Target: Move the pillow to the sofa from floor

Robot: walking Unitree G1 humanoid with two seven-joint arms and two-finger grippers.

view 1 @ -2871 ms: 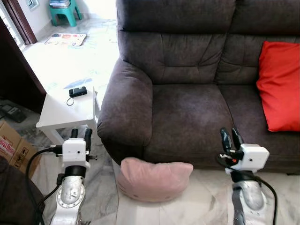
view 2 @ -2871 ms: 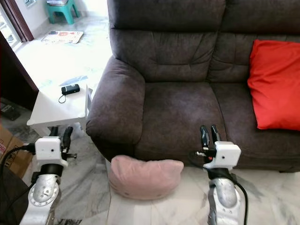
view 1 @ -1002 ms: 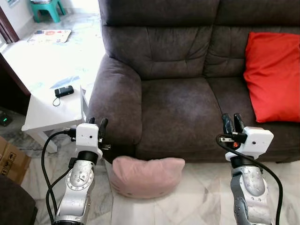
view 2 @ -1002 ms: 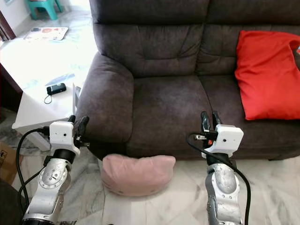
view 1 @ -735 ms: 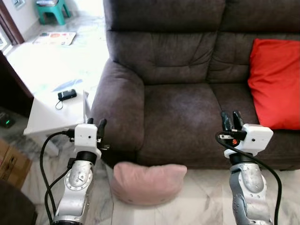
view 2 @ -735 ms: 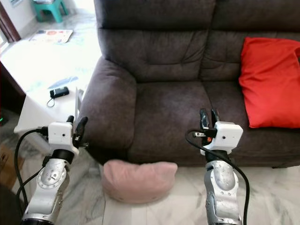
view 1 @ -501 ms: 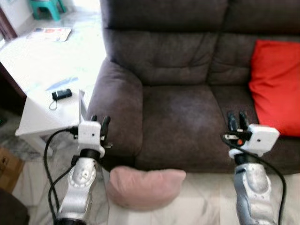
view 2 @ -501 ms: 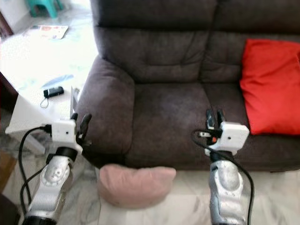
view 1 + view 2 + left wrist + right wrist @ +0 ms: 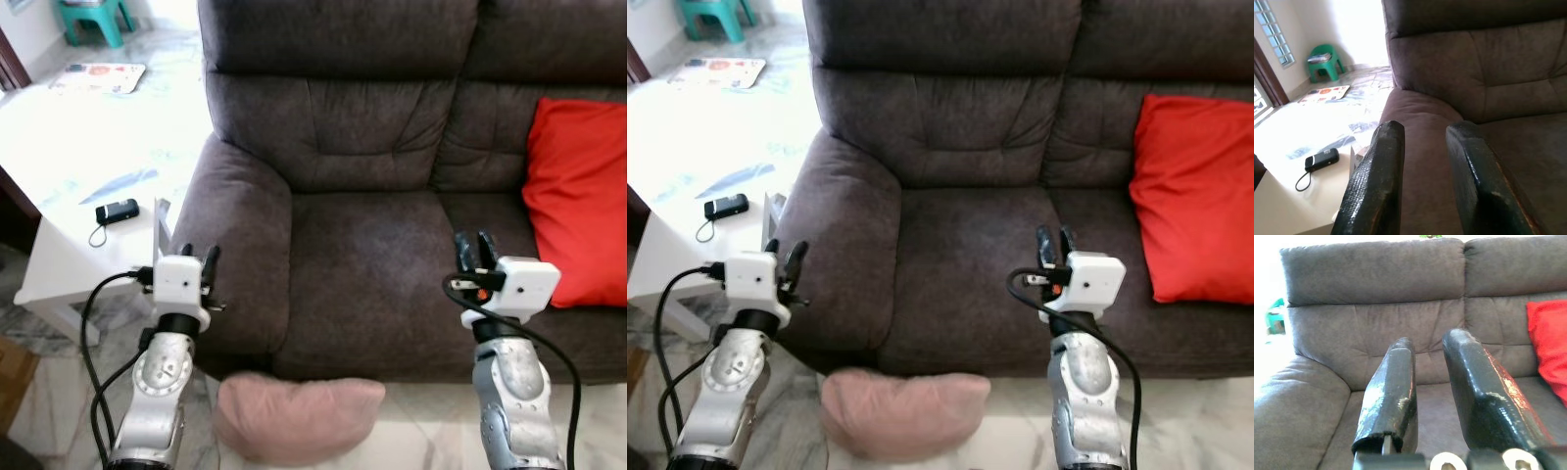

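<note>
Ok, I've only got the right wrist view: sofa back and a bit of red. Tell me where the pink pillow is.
Observer: The pink pillow lies on the floor against the sofa front, below and between the two arms.
Operator: Give me the right gripper's position against it.
Observer: The right gripper is raised over the seat's front edge, above and to the right of the pillow, fingers slightly parted, holding nothing.
Operator: Now the left one.
Observer: The left gripper is up beside the sofa's armrest, above the pillow's left end, also empty.
Operator: Report what's on the seat.
Observer: A red cushion leans at the right; the seat in front is bare.
</note>
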